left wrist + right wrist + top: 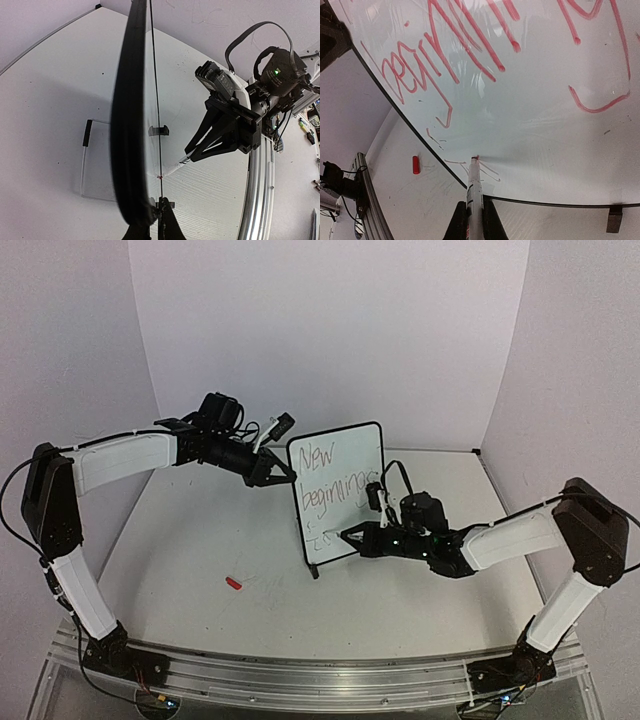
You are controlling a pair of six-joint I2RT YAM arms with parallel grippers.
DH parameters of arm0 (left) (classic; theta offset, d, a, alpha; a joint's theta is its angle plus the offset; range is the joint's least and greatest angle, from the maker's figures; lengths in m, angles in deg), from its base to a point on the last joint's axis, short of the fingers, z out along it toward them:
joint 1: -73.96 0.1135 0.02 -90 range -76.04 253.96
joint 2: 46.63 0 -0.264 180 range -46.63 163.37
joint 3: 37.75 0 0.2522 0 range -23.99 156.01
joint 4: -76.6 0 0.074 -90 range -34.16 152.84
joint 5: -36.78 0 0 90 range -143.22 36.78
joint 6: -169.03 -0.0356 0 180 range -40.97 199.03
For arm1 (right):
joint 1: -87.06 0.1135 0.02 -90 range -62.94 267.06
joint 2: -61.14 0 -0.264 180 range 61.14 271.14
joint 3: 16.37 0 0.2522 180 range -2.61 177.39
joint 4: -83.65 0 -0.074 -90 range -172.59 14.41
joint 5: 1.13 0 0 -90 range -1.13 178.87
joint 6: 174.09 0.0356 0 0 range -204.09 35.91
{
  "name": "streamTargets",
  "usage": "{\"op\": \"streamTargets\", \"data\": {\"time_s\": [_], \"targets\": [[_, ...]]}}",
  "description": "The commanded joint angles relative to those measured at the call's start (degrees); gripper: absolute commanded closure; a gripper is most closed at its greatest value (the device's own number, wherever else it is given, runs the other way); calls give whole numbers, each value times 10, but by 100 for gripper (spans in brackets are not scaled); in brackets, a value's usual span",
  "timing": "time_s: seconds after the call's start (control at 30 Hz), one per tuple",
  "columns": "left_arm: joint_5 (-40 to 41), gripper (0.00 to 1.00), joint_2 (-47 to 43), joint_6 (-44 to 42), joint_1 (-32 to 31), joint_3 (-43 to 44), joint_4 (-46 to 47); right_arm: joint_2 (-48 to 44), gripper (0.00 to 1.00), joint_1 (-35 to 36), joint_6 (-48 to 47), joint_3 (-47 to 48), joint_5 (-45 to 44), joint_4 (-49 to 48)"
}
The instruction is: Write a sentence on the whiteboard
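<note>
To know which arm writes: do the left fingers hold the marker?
No; the marker is clamped in the right fingers, while the left fingers grip the whiteboard.

white whiteboard [365, 448], black frame, red sentence [335, 482]; white marker [474, 186]; red cap [234, 584] on a white table [200, 540]

Left arm [120, 462]: raised, elbow far left, forearm level, reaching right.
Left gripper [272, 472]: jaws closed on whiteboard [345, 520] edge.
Right arm [505, 538]: low, forearm reaching left.
Right gripper [358, 537]: jaws closed on marker [474, 185], pointing left.
</note>
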Motion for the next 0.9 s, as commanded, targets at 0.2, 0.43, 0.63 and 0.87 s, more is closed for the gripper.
{"op": "streamTargets", "data": {"time_s": [0.2, 0.43, 0.63, 0.87], "targets": [[16, 100, 9, -22, -15, -5, -68, -75, 100, -7, -14, -37, 24, -22], [16, 100, 10, -22, -15, -5, -69, -80, 100, -36, -5, -61, 38, -22], [18, 100, 11, -22, -16, -5, -69, -35, 100, -46, -3, -38, 56, -16], [18, 100, 13, -23, -16, -5, -69, -29, 100, -52, -1, -28, 43, -20]]}}
